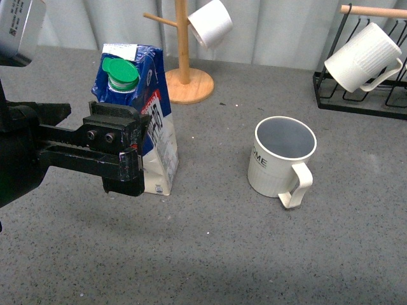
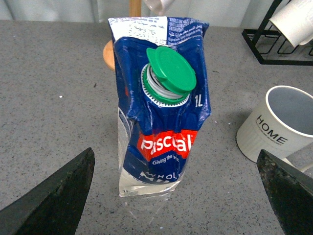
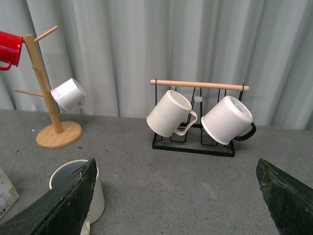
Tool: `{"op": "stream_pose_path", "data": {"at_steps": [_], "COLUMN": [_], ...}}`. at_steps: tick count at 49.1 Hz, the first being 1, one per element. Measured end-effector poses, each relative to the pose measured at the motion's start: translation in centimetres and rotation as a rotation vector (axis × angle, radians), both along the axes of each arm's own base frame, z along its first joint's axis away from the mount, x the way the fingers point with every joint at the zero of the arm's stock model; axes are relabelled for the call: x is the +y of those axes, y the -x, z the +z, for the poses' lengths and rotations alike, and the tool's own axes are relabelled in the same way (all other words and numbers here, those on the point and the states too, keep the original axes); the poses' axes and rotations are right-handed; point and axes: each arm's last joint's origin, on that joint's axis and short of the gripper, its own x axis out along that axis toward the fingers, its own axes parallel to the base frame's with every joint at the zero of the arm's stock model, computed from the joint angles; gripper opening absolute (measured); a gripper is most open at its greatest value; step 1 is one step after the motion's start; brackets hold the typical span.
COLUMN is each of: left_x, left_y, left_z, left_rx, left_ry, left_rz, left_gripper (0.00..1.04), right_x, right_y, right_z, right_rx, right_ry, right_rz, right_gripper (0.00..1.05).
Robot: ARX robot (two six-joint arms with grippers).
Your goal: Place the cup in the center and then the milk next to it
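Blue-and-white milk carton (image 1: 143, 114) stands upright left of the tabletop's (image 1: 210, 254) middle. The left gripper (image 1: 127, 152) is spread wide facing it, apparently lining up a grasp. The HOME cup (image 1: 280, 162) sits near the middle; the right gripper (image 3: 176, 166) hangs wide, empty.

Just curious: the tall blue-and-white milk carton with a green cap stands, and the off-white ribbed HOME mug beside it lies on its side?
No: the off-white ribbed HOME mug stands upright, as the front view shows. The blue-and-white milk carton does stand beside it.
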Motion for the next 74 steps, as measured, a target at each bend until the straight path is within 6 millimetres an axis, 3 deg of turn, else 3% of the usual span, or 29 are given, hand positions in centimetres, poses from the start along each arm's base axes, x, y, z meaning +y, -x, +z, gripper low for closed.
{"op": "stream_pose_path", "data": {"at_steps": [32, 43, 49, 63, 74], "left_x": [0.1, -0.1, -0.5, -3.6, -6.2], "left_y": [-3.9, -4.1, -3.9, -3.6, -3.6], "left_z": [-0.4, -0.3, 0.0, 0.9, 0.3], "left_rx": [0.0, 0.0, -0.006, -0.047, -0.046], "left_ry": [0.018, 0.034, 0.033, 0.063, 0.066], "left_rz": [0.046, 0.047, 0.043, -0.005, -0.041], "left_gripper": [0.97, 0.47, 0.28, 0.13, 0.11], "right_x": [0.0, 0.0, 0.0, 0.0, 0.0], "right_y": [0.0, 0.0, 0.0, 0.0, 0.0], "right_z": [0.0, 0.0, 0.0, 0.0, 0.0], "right_rx": [0.0, 0.0, 0.0, 0.0, 0.0], "right_ry": [0.0, 0.0, 0.0, 0.0, 0.0], "right_rz": [0.0, 0.0, 0.0, 0.0, 0.0], "right_gripper": [0.95, 0.95, 0.95, 0.95, 0.95]}}
